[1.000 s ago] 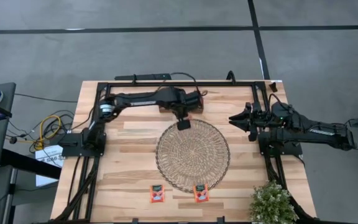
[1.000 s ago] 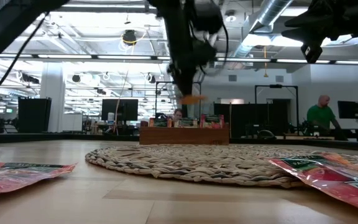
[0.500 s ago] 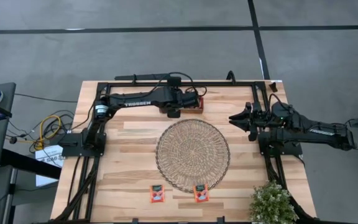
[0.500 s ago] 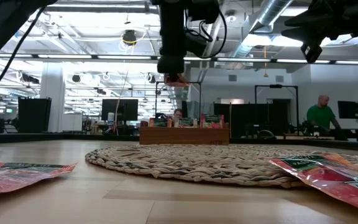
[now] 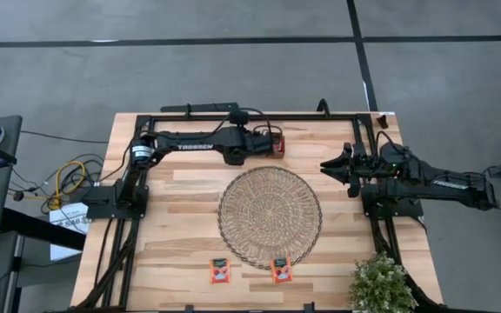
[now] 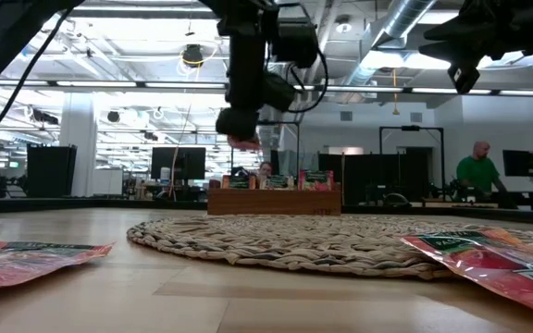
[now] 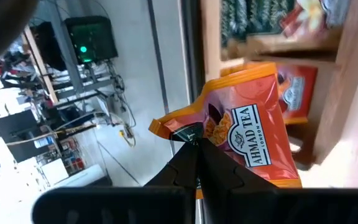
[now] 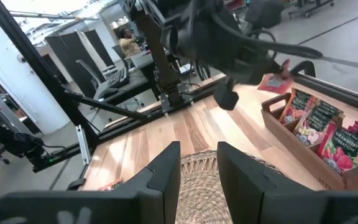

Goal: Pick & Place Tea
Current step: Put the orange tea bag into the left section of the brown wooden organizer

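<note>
Left claw (image 7: 196, 144) clenched on a red-orange tea packet's (image 7: 250, 130) corner, packet skewed to the right beyond the fingertips, tray (image 5: 277, 144) just ahead, right claw (image 5: 327, 164) parted, empty, well apart

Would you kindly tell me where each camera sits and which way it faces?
High: overhead, straight down; both arms, woven mat.
Low: table height, level across the mat; left arm overhead.
Left wrist: on the left arm, past shut jaws pinching a tea packet.
Right wrist: on the right arm, facing the wooden tray.
Shared: mat, high and low.

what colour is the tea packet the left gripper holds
Red-orange tea packet, clearest in the left wrist view.
</note>
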Motion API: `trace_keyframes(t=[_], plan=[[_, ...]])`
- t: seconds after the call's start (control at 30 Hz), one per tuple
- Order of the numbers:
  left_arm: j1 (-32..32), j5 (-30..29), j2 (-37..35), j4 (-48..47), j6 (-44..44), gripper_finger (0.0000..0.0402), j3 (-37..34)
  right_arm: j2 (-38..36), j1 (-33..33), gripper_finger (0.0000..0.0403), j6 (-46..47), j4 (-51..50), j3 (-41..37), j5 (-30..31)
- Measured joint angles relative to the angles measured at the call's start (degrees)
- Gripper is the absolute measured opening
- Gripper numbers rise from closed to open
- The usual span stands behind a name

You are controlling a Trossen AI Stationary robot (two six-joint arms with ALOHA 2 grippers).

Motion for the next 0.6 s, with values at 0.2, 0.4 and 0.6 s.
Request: trace_keyframes(t=[0.2, 0.4, 0.6], plan=[[0.3, 1.8, -3.1, 9.9, 1.4, 0.0000, -9.6, 0.0, 0.0, 0.0097, 0.0, -0.2, 0.0, -0.1], [0.7, 0.4, -8.0, 24.3, 9.5, 0.0000, -22.0, 0.0, 0.0, 0.0097, 0.0, -0.2, 0.0, -0.1], [1.8, 0.5, -8.4, 31.2, 13.8, 0.0000, -27.9, 0.0, 0.0, 0.0097, 0.5, -0.1, 0.0, 0.0]])
